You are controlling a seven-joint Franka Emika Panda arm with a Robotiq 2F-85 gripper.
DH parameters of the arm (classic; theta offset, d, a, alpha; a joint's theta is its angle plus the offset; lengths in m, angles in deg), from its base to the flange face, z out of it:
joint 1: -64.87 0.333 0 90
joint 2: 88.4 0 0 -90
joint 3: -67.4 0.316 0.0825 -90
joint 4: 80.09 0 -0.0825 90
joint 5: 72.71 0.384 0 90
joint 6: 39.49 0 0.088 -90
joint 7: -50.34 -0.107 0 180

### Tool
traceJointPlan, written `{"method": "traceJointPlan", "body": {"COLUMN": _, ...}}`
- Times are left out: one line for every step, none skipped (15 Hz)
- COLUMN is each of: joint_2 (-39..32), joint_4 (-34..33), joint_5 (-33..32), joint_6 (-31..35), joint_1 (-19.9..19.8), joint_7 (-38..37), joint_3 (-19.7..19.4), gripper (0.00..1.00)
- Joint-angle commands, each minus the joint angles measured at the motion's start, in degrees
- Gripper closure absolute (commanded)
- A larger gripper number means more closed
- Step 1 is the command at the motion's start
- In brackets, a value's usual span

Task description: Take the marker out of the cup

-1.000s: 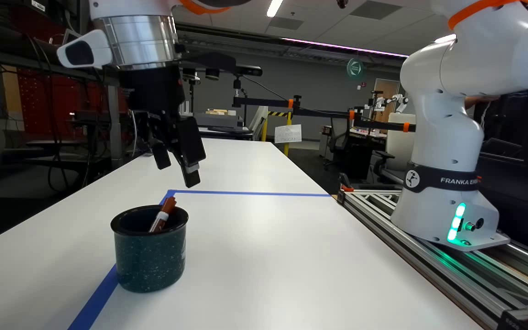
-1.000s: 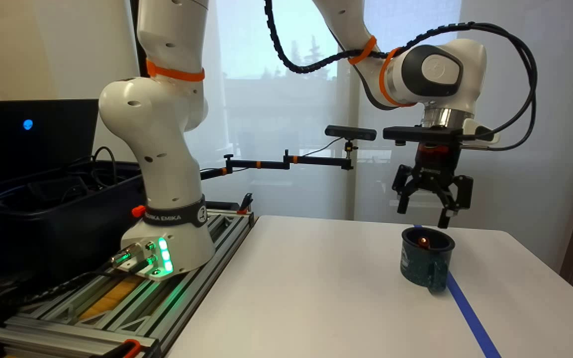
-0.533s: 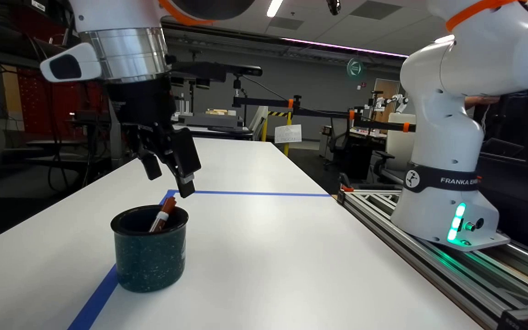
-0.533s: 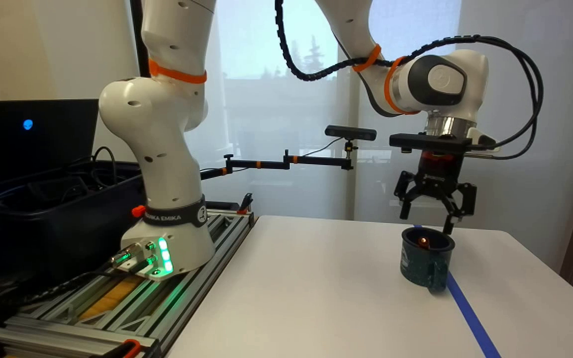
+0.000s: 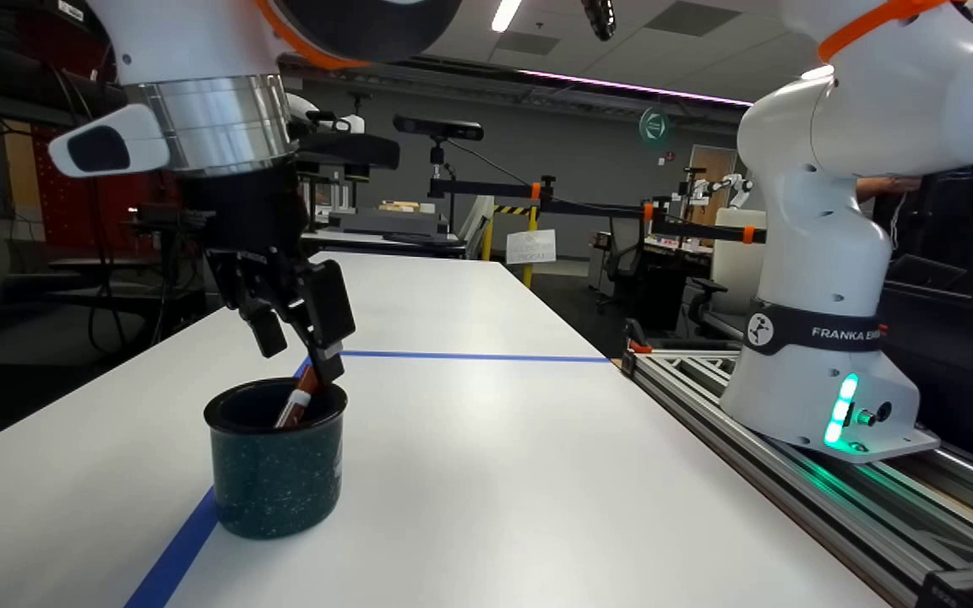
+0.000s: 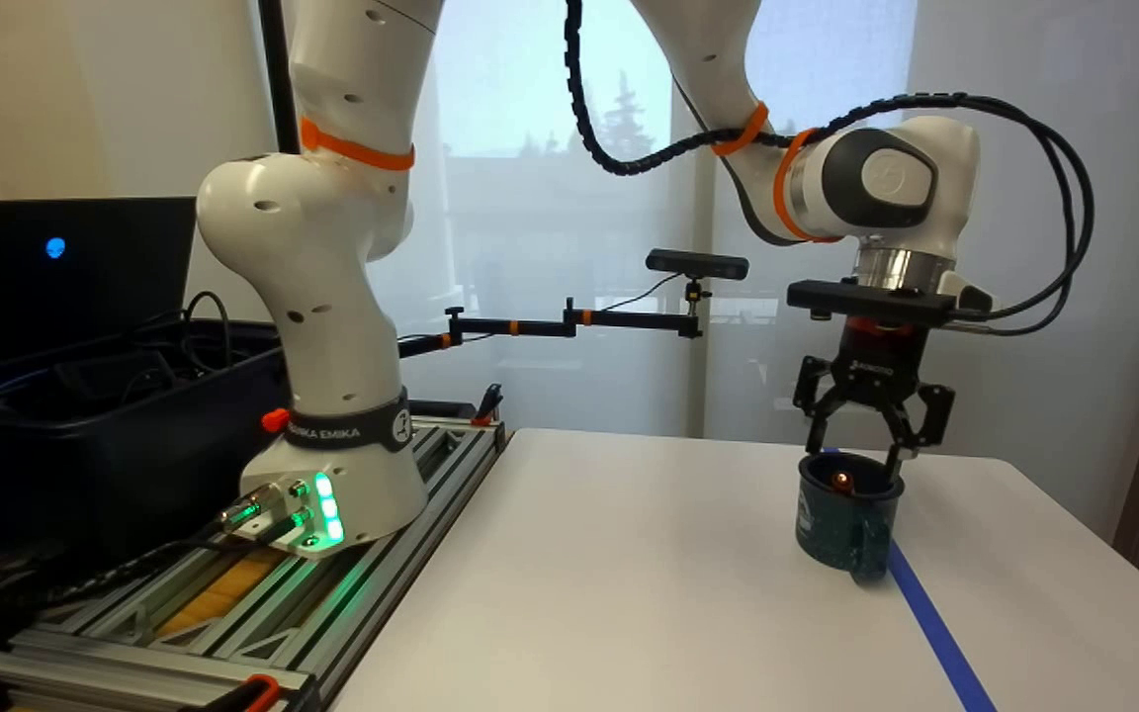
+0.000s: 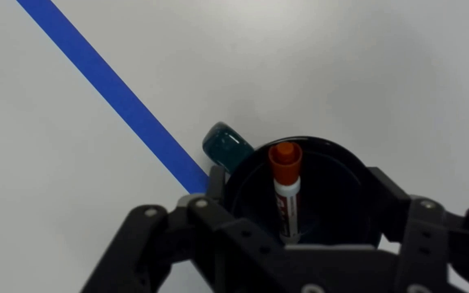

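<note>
My Robotiq gripper spread wide and gripping nothing, one finger by either edge of the round glossy-rimmed mug of speckled teal, gaps to both sides of the reddish-capped marker leaning inside, curved handle, flat blue tape just beside it, smooth white table

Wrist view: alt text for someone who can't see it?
An orange-capped marker leans cap-up inside a dark teal mug, seen from above. The gripper is open, one finger on each side of the marker, not touching it. Blue tape runs diagonally across the white tabletop at upper left.
</note>
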Motion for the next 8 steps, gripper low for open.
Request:
{"method": "traceJointPlan", "body": {"joint_2": -1.0, "joint_4": -1.4, "joint_5": -1.1, "joint_6": 0.3, "joint_1": -0.2, "joint_7": 0.9, "joint_3": 0.5, "gripper": 0.44}}
{"method": "traceJointPlan", "body": {"joint_2": -1.2, "joint_4": -1.6, "joint_5": -1.2, "joint_6": 0.3, "joint_1": -0.1, "joint_7": 1.0, "joint_3": 0.6, "gripper": 0.48}}
{"method": "traceJointPlan", "body": {"joint_2": -1.4, "joint_4": -1.7, "joint_5": -1.1, "joint_6": 0.4, "joint_1": -0.1, "joint_7": 1.0, "joint_3": 0.6, "gripper": 0.54}}
{"method": "traceJointPlan", "body": {"joint_2": -1.5, "joint_4": -1.9, "joint_5": -1.1, "joint_6": 0.5, "joint_1": -0.1, "joint_7": 1.0, "joint_3": 0.7, "gripper": 0.56}}
{"method": "traceJointPlan", "body": {"joint_2": -1.6, "joint_4": -2.0, "joint_5": -1.1, "joint_6": 0.5, "joint_1": -0.1, "joint_7": 1.1, "joint_3": 0.7, "gripper": 0.63}}
{"method": "traceJointPlan", "body": {"joint_2": -1.7, "joint_4": -2.1, "joint_5": -1.0, "joint_6": 0.6, "joint_1": -0.1, "joint_7": 1.2, "joint_3": 0.8, "gripper": 0.61}}
{"method": "traceJointPlan", "body": {"joint_2": -1.7, "joint_4": -2.1, "joint_5": -1.1, "joint_6": 0.6, "joint_1": -0.1, "joint_7": 1.4, "joint_3": 0.9, "gripper": 0.64}}
{"method": "traceJointPlan", "body": {"joint_2": -1.8, "joint_4": -2.2, "joint_5": -1.0, "joint_6": 0.6, "joint_1": -0.1, "joint_7": 1.5, "joint_3": 1.0, "gripper": 0.61}}
